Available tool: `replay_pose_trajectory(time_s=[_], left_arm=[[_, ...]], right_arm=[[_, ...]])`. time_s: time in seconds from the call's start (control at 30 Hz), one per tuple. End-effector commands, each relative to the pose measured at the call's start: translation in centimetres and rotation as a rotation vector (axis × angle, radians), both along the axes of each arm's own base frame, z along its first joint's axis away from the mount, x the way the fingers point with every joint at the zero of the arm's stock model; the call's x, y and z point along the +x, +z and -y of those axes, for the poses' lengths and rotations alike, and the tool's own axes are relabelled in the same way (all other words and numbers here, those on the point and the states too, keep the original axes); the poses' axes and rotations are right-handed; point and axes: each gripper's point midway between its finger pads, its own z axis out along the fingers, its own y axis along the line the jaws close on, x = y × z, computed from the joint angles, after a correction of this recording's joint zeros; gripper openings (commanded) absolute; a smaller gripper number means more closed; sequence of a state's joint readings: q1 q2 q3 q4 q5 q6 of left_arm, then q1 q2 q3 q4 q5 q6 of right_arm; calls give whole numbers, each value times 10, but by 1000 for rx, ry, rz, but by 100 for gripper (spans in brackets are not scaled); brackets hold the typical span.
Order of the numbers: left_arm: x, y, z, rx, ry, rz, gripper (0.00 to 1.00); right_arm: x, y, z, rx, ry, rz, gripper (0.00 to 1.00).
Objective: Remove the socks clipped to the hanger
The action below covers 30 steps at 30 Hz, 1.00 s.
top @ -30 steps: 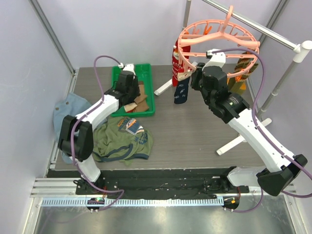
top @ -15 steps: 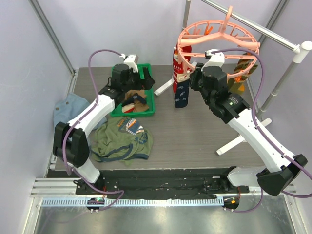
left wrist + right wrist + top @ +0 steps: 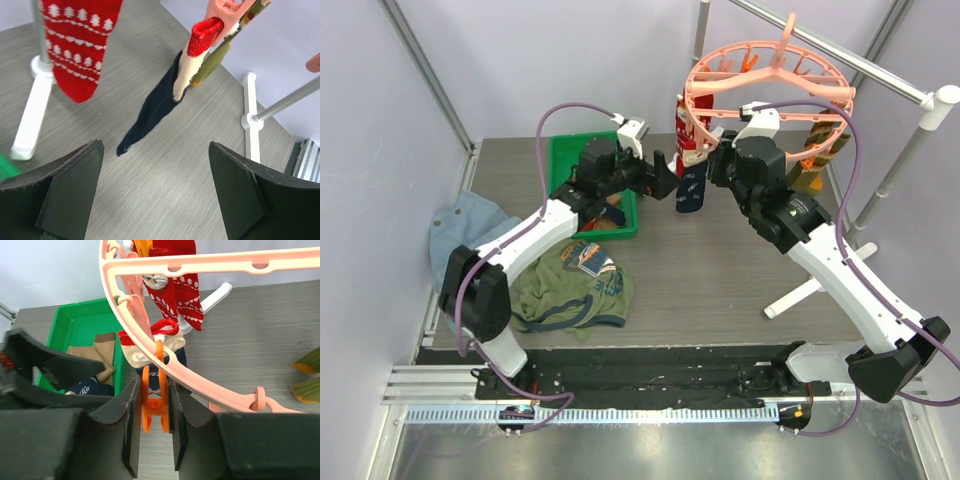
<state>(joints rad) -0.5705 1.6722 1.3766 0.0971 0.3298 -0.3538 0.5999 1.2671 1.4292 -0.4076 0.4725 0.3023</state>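
The salmon-pink hanger [image 3: 770, 75] hangs by its hook from a rail. A red patterned sock [image 3: 682, 118], a navy sock [image 3: 692, 190] with a red-and-cream cuff, and olive socks with orange stripes [image 3: 815, 155] are clipped to it. My right gripper [image 3: 154, 390] is shut on the orange clip [image 3: 155, 407] that holds the navy sock's cuff [image 3: 145, 356]. My left gripper [image 3: 155, 192] is open and empty, well above the table just left of the navy sock [image 3: 155, 107]. The red sock [image 3: 80, 45] hangs behind it.
A green tray [image 3: 565, 160] at the back left holds a tan sock [image 3: 95, 352] and a navy sock [image 3: 90, 388]. An olive T-shirt [image 3: 570, 290] and pale blue denim [image 3: 460, 220] lie at the left. The white stand's feet [image 3: 800, 290] rest on the table.
My left arm has swung right from over the green tray to beside the hanging navy sock, jaws open. The right gripper has stayed at the clip.
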Motion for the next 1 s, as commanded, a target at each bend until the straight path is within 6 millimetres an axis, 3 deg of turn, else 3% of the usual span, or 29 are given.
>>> replay_pose_trajectory(time_s=[0.0,0.03,0.23,0.33,0.43,0.47,0.53,0.57,0.8,0.83,0.9,0.97], left_arm=[[6,31,23,-57,-75,101,89],[10,25,27,-52,-78,91,89],[17,32,47,-90,-98,95,82],[14,37,58,-93,-104,100,74],[6,40,64,-75,-112,120,48],[4,44,62,-73,-93,130,28],[-3,48,64,-77,-95,135,14],[-7,54,62,-82,-89,140,2],[-31,65,64,-122,-103,110,0],[-33,66,64,-131,-105,102,0],[-40,64,65,-134,-115,93,0],[-43,62,64,-134,-116,83,0]], right_arm=[[-7,22,-1,48,31,58,29],[-7,22,-2,49,36,58,29],[-10,22,-4,58,58,55,32],[-13,22,-3,63,62,58,33],[-15,22,-3,64,70,59,35],[-17,23,-4,67,79,61,36],[-20,25,-3,70,85,62,41],[-23,27,-3,79,93,66,43],[-52,35,7,114,132,85,68],[-55,29,9,106,133,70,71],[-66,33,16,114,140,87,74],[-73,24,17,105,162,81,76]])
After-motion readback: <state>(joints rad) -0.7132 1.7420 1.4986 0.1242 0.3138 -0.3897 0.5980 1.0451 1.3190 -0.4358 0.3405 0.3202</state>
